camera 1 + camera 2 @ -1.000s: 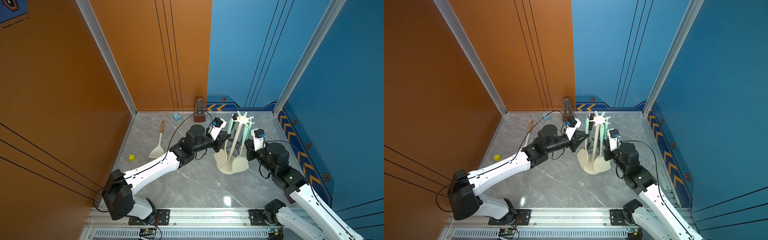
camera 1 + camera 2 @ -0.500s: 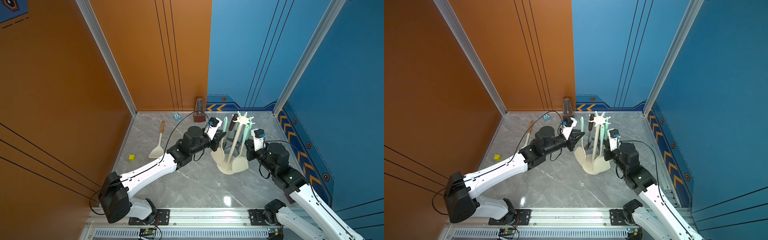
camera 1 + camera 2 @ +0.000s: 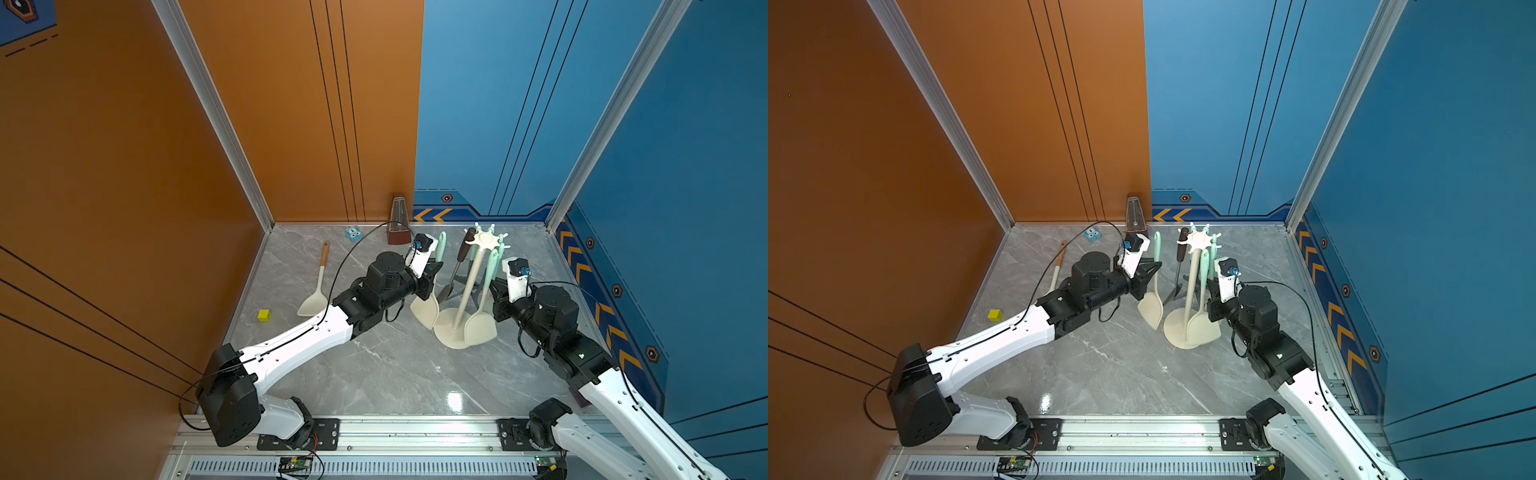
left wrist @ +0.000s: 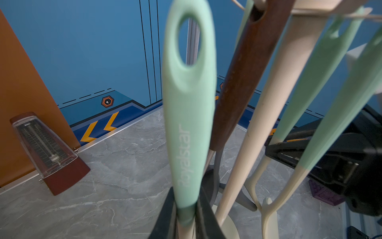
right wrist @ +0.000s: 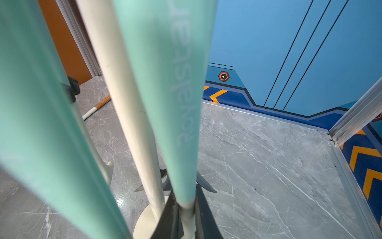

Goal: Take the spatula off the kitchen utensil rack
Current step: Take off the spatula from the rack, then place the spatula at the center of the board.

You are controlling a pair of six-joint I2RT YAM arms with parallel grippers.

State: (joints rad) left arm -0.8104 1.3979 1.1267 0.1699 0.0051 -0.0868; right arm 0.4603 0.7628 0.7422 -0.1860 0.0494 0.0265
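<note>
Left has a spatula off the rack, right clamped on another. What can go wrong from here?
Tipping: the right pincer is shut on a hanging spatula on the kitchen utensil rack; a sideways pull could topple it.
Collision: the left pincer holds the freed spatula by its thin neck, blade beside the rack's base; swinging could knock it.

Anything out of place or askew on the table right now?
Mostly tidy. A wood-handled spatula lies flat on the table, apart from the kitchen utensil rack. The left gripper holds a mint-handled spatula beside the rack, clear of its hooks. Nothing spilled or broken.
</note>
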